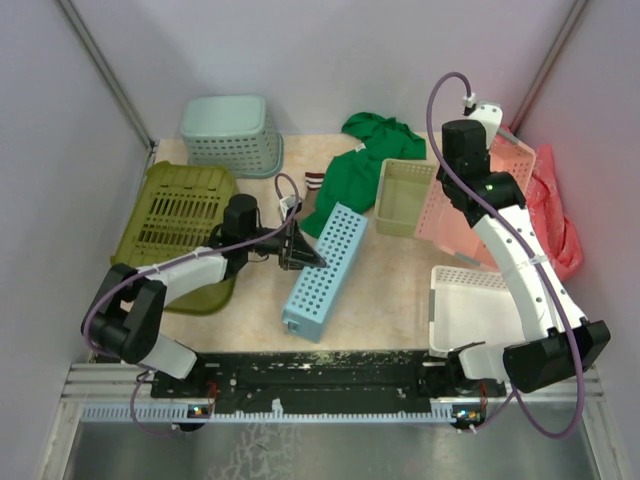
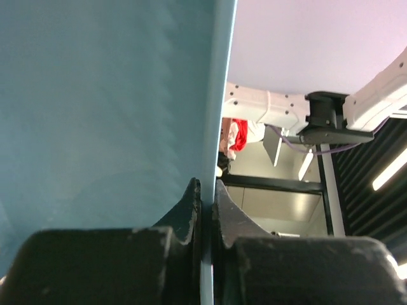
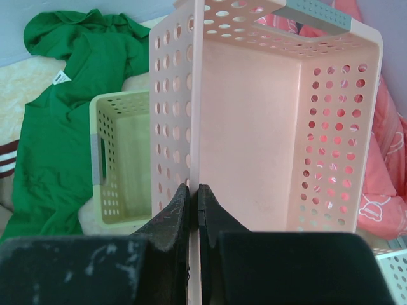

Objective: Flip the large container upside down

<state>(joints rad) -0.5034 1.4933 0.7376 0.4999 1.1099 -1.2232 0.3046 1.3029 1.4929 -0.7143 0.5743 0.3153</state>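
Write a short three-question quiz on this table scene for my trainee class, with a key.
1. Multiple choice: the left claw is pinched shut on the wall of which basket?
A) teal basket
B) light blue perforated basket
C) white basket

2. True or false: the right claw is shut on a wall of the pink basket.

3. Fill in: neither claw grips the olive-green basket, which lies on the ___ arm's side of the table.

Key: 1 B; 2 true; 3 left.
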